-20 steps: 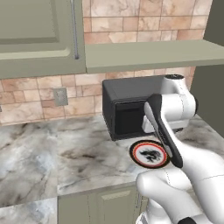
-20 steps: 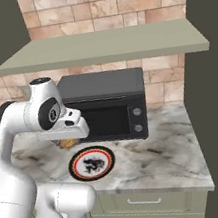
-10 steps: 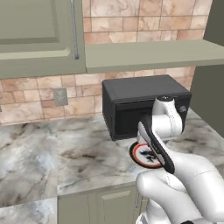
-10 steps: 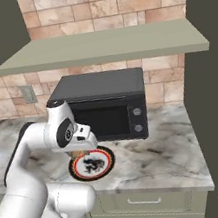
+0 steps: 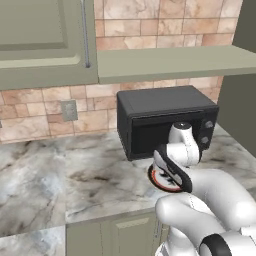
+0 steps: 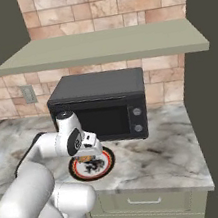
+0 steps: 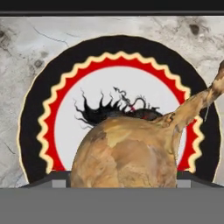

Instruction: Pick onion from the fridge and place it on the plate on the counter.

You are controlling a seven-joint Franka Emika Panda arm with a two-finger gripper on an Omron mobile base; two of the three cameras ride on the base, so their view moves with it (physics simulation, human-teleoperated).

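Item: onion (image 7: 127, 153), clamped in your jaws, directly above the plate (image 7: 33, 127), stem tip pointing past its rim. Plate sits on the worktop (image 6: 160, 155), just before the microwave (image 6: 100, 105).

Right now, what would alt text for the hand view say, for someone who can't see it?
A tan-brown onion with a thin stem fills the foreground, close above a round plate with a white centre, dark marks and a red and black rim. The plate sits on the veined marble counter.
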